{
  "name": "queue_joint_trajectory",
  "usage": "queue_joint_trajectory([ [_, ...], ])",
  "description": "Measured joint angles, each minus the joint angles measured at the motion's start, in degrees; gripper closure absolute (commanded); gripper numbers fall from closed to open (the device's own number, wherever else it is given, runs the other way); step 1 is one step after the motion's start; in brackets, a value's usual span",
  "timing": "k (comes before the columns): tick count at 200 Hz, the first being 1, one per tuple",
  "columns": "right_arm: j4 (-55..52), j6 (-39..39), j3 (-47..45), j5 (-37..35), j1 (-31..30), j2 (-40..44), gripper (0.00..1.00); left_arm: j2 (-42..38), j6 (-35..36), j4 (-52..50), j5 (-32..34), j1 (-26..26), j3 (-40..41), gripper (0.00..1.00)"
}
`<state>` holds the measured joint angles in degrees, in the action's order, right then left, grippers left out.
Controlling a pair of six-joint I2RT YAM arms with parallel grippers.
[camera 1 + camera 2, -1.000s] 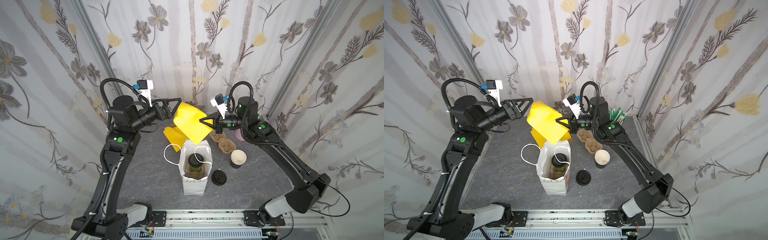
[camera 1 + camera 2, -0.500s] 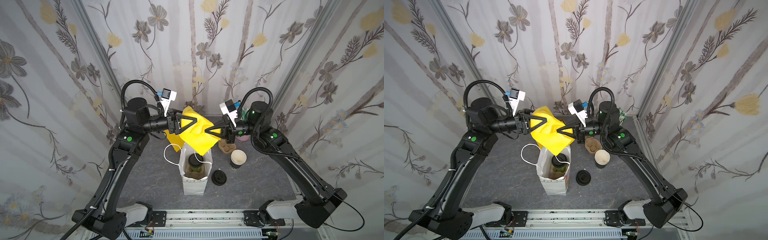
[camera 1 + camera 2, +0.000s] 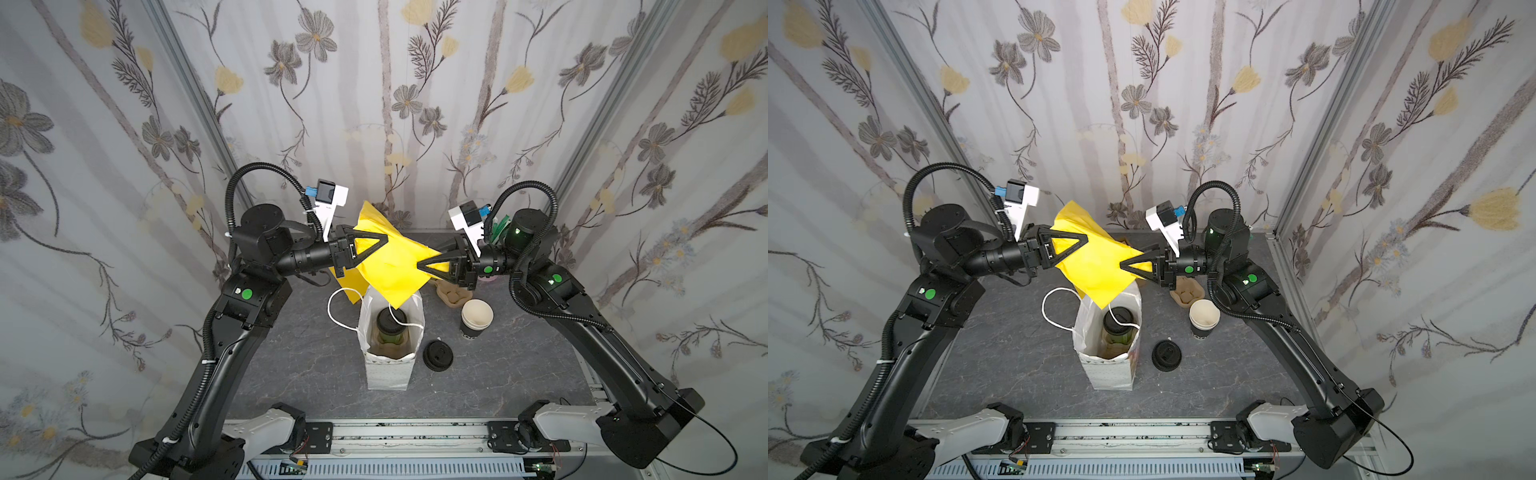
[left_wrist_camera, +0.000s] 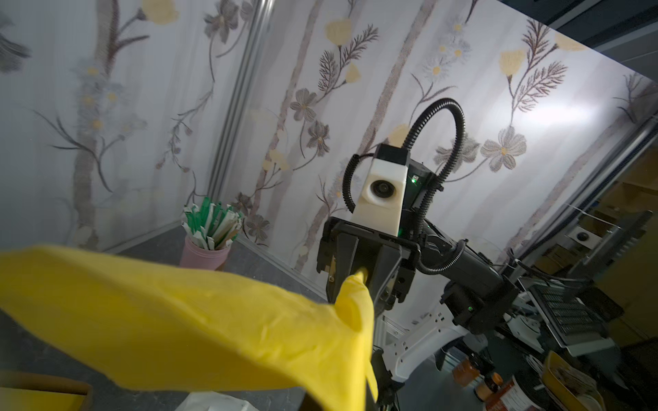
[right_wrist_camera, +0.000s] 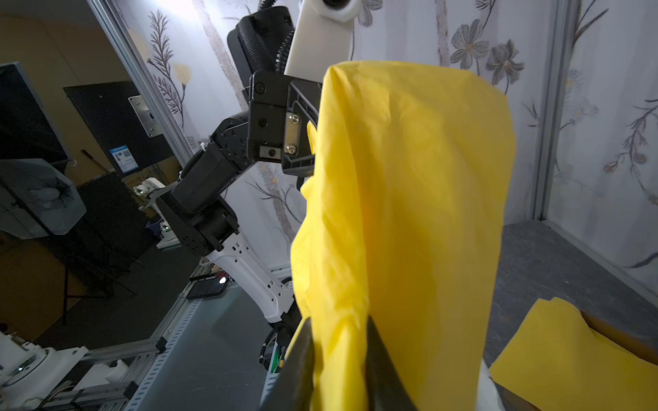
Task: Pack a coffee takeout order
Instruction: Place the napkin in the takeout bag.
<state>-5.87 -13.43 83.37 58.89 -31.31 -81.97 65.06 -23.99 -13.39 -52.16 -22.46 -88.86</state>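
Note:
A yellow napkin [image 3: 390,266] [image 3: 1096,266] hangs stretched between my two grippers, above the mouth of a white paper bag [image 3: 386,374]. Its lower corner dips over the bag's far rim. My left gripper [image 3: 385,240] is shut on the napkin's left edge; in the left wrist view the napkin [image 4: 178,320] hides those jaws. My right gripper [image 5: 338,323] has its fingers parted, with a bunched fold of napkin [image 5: 409,213] lying between them. The green cup with its black lid [image 3: 390,328] stands upright inside the bag.
Stacked black cups with cream insides [image 3: 476,318] and a loose black lid [image 3: 437,354] sit right of the bag. A cardboard carrier [image 3: 451,293] lies behind them. More yellow napkins [image 3: 347,286] lie at back left. A pink cup of wrapped sticks [image 4: 204,249] stands in the back corner.
The left arm has swung in from the left and its gripper has shut on the napkin's edge. The right gripper, shut on the napkin before, has parted its fingers.

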Motion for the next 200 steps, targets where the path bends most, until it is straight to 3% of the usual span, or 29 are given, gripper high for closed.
queue_joint_trajectory([
  [33, -1.68, -0.02, -1.64, -2.51, 2.36, 2.67, 0.35, -3.91, -1.18, 0.52, 4.44, -0.2, 3.78, 1.0],
  [69, -4.42, -0.46, -3.45, -4.0, 5.66, 4.83, 0.34, -5.77, -1.38, -5.4, 5.11, -0.5, 5.16, 1.0],
  [122, -7.67, 0.07, -5.25, -9.31, 7.96, 7.08, 0.36, -1.36, 12.92, -30.99, 11.34, -1.86, -7.39, 1.0],
  [146, -9.4, 0.5, -5.29, -11.04, 8.07, 7.13, 0.37, 4.22, 18.86, -41.99, 15.45, -6.32, -13.29, 1.0],
  [168, -10.21, 0.96, -5.86, -11.32, 8.07, 7.3, 0.38, 7.02, 22.47, -49.86, 20.52, -10.69, -13.84, 1.0],
  [200, -10.27, 1.03, -7.85, -11.52, 8.0, 8.46, 0.39, 8.85, 25.29, -55.1, 25.7, -14.19, -17.35, 1.0],
])
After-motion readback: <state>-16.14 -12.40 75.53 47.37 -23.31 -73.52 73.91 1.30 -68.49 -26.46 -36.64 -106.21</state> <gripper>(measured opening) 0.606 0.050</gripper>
